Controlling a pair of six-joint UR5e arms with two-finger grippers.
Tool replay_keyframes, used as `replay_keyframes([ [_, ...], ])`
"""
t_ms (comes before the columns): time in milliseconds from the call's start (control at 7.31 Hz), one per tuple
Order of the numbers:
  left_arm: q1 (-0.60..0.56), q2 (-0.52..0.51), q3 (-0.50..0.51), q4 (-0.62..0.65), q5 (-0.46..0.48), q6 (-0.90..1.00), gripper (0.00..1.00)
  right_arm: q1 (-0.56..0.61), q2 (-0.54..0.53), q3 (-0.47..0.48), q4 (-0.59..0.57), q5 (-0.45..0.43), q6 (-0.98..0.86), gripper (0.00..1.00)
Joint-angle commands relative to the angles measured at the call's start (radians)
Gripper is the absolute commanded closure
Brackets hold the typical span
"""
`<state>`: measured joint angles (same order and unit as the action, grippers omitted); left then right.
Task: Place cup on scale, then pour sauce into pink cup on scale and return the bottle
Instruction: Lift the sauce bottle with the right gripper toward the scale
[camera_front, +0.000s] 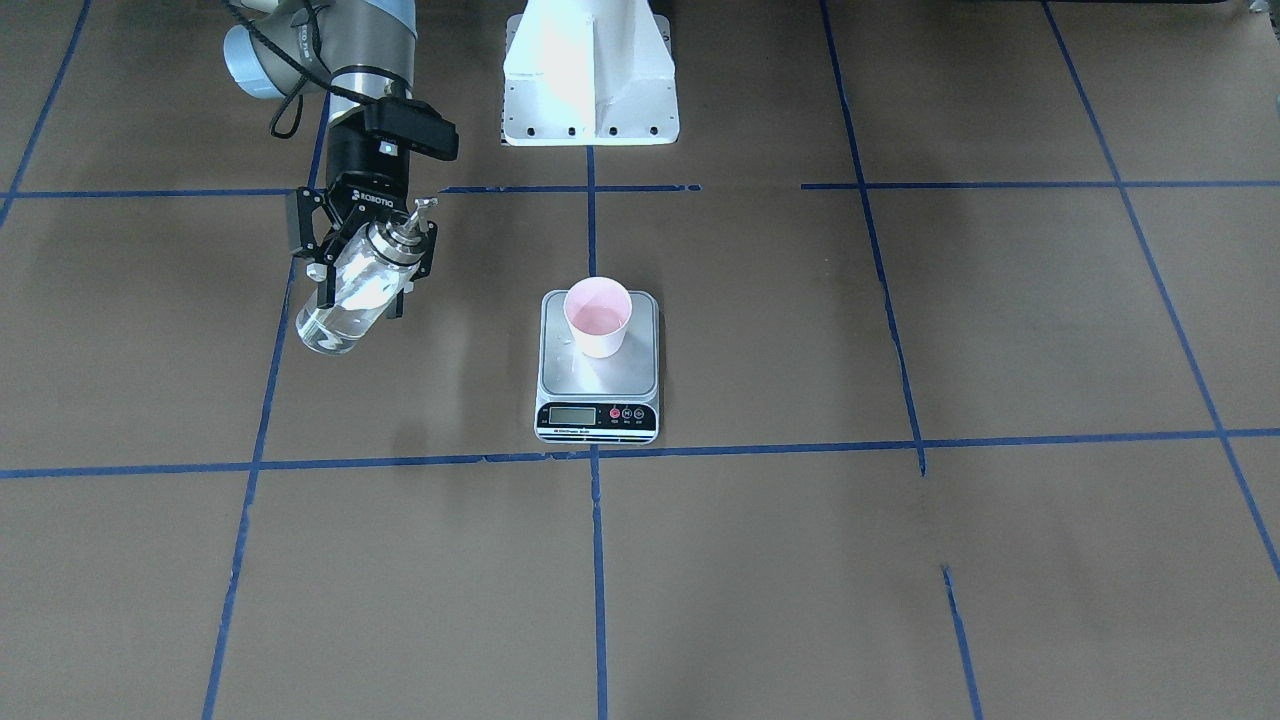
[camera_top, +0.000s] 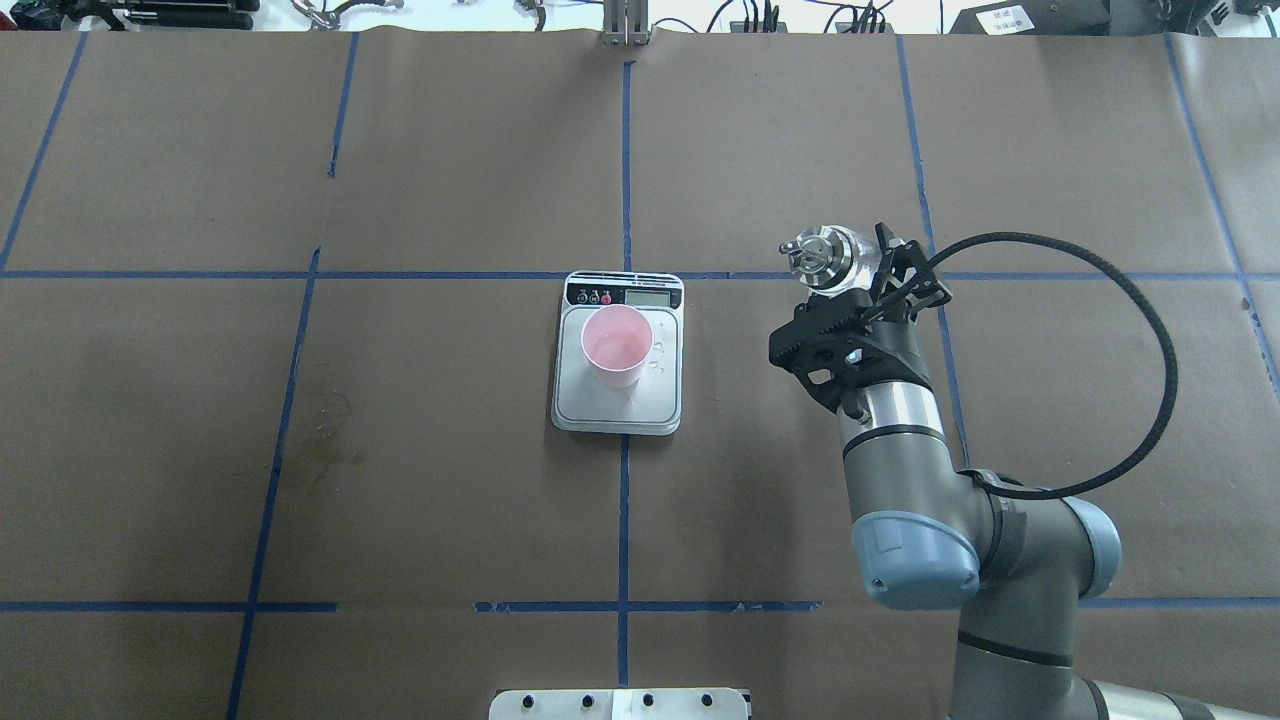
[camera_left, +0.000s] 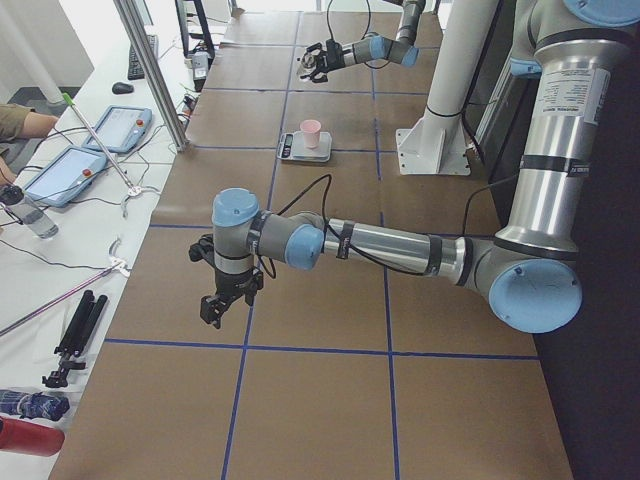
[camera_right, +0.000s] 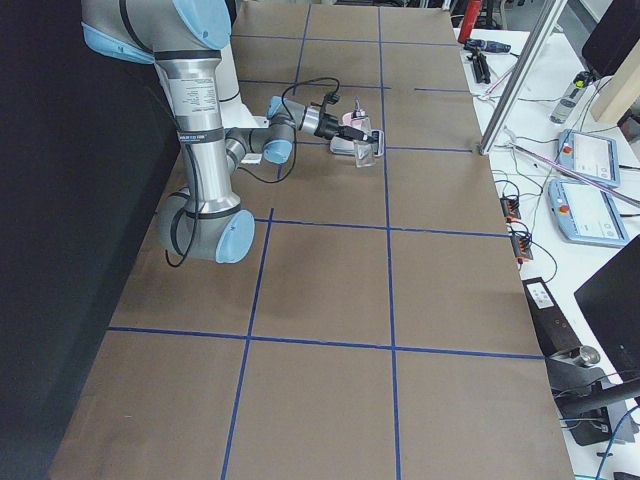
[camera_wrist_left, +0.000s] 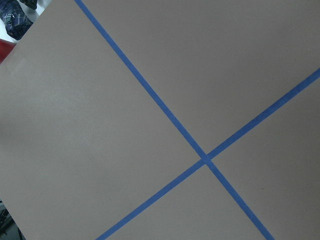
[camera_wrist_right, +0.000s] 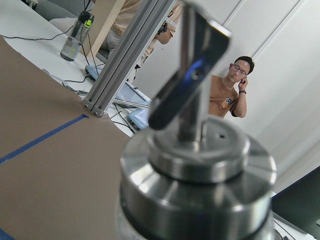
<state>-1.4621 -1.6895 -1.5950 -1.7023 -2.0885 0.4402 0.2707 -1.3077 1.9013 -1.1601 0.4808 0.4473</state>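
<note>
The pink cup stands upright on the back half of the scale, at the table's middle; the overhead view shows the cup on the scale too. My right gripper is shut on the clear glass bottle, held tilted above the table, well off to the scale's side and apart from the cup. Clear sauce shows in the bottle. Its metal spout fills the right wrist view. My left gripper hangs over bare table far from the scale; it is open.
The white robot base mount stands behind the scale. Blue tape lines cross the brown table cover. A few droplets lie on the scale platform. Operators' desks with tablets flank the table.
</note>
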Motion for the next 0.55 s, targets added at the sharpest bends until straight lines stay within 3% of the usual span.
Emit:
replay_keyframes([
  [0, -0.001, 0.005, 0.000, 0.004, -0.004, -0.001, 0.00, -0.033, 0.051, -0.040, -0.081, -0.064, -0.035, 1.00],
  [410, -0.012, 0.016, -0.006, 0.007, -0.031, -0.002, 0.00, -0.034, 0.112, -0.118, -0.090, -0.158, -0.154, 1.00],
])
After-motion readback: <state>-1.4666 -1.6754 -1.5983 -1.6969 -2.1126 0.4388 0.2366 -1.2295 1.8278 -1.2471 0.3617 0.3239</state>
